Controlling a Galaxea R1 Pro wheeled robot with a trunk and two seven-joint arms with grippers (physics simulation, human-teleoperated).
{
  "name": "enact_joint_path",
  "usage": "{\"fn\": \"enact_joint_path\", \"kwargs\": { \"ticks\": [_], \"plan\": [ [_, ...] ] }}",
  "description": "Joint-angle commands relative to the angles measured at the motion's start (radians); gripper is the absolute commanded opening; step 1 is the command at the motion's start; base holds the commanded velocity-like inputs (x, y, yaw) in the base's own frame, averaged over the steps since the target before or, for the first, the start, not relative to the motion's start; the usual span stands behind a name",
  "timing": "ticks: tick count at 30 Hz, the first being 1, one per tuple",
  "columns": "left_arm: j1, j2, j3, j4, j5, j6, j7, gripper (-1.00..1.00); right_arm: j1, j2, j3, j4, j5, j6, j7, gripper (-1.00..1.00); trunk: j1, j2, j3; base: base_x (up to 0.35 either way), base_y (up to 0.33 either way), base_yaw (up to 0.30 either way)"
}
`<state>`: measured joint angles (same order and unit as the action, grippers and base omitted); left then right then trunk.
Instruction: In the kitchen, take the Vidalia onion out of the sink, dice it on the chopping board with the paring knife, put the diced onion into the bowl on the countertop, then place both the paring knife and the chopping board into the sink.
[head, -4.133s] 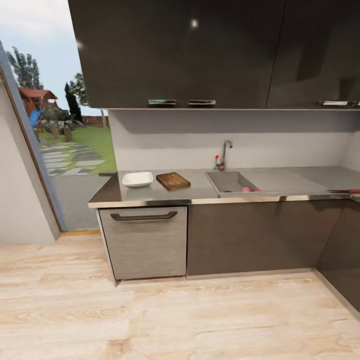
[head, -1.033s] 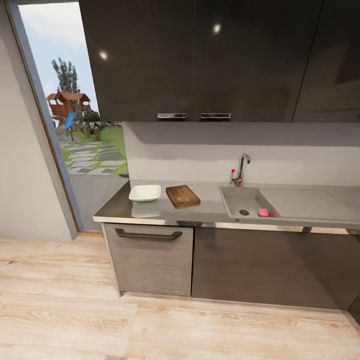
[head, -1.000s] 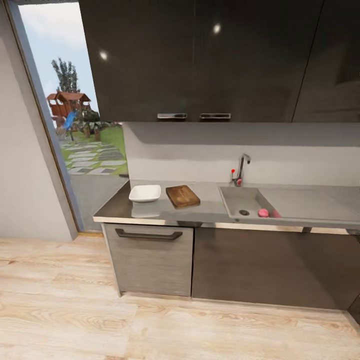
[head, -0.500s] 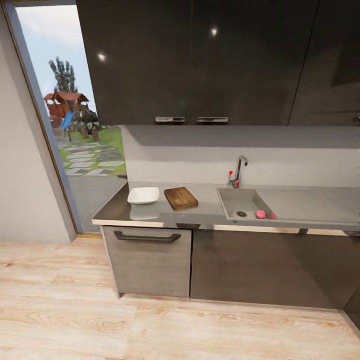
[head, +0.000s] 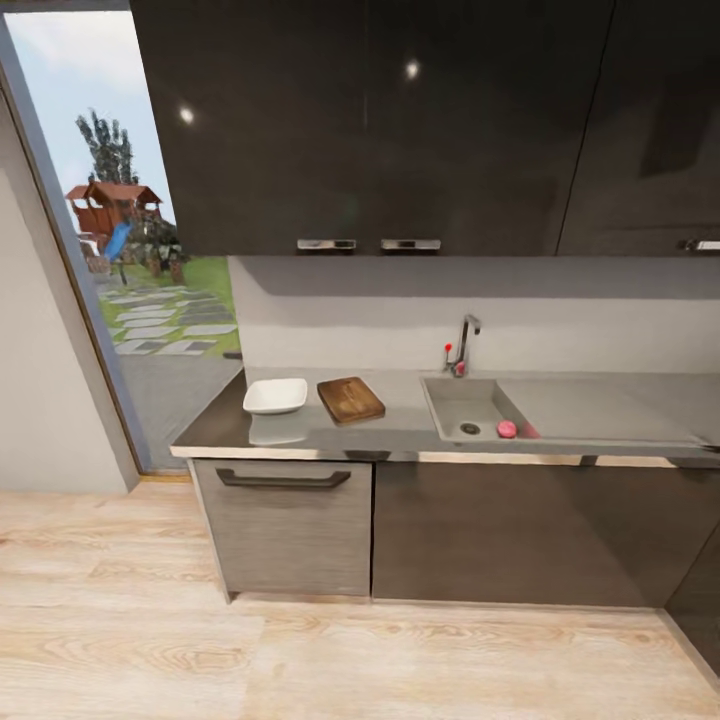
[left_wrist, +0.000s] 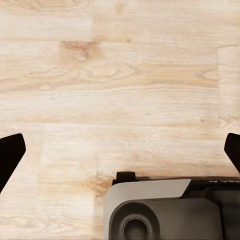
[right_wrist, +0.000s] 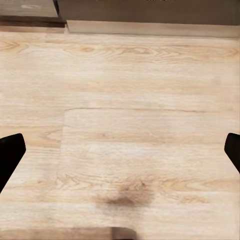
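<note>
Pale wood-plank floor (head: 350, 650) stretched before a run of dark grey cabinets (head: 500, 535), with glossy black wall units (head: 380, 120) hung above a light backsplash. At the head view's left, an open doorway (head: 120, 250) gave onto a garden with stepping stones, trees and a red playhouse.

On the grey countertop (head: 400, 432) the white bowl (head: 275, 396) sat near the doorway end. Just beside it, toward the sink, lay the brown board (head: 351, 399), angled slightly to the counter edge; the two were close but apart. No knife could be made out at this size.

Farther along, the sink (head: 452, 405) was set into the worktop, its drainboard (head: 590, 410) running on away from the board. A curved tap (head: 464, 340) with a red knob stood at the basin's back edge. Inside the basin, the pinkish onion (head: 507, 429) rested on the bottom just beside the dark drain (head: 470, 428), toward the front wall.

In the left wrist view, the left gripper (left_wrist: 120, 150) hung over the floor boards with its dark fingertips (left_wrist: 10, 152) spread wide to the frame's two edges, holding nothing; part of the robot's grey base (left_wrist: 165, 210) showed beneath it. In the right wrist view, the right gripper (right_wrist: 120, 150) was likewise spread wide and empty above the floor, with the cabinet plinth (right_wrist: 150, 20) along the far edge.
</note>
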<state>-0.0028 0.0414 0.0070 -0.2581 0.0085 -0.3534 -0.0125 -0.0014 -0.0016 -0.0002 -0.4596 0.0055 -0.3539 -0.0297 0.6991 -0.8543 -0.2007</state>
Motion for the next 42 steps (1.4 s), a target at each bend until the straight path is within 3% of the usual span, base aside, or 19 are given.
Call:
{"fn": "enact_joint_path", "kwargs": {
  "ticks": [1, 42],
  "plan": [
    [0.0, 0.0, 0.001, 0.0, 0.001, -0.003, -0.001, 1.0, 0.0, 0.0, 0.0, 0.0, 0.001, -0.002, -0.002, 1.0, -0.004, 0.006, 0.002, 0.0, 0.0, -0.002],
    [0.0, 0.0, 0.001, -0.001, 0.001, -0.003, -0.001, 1.0, 0.0, 0.0, -0.001, 0.001, 0.001, -0.002, -0.002, 1.0, -0.161, 0.293, 0.131, 0.0, 0.0, 0.0]
  ]
}}
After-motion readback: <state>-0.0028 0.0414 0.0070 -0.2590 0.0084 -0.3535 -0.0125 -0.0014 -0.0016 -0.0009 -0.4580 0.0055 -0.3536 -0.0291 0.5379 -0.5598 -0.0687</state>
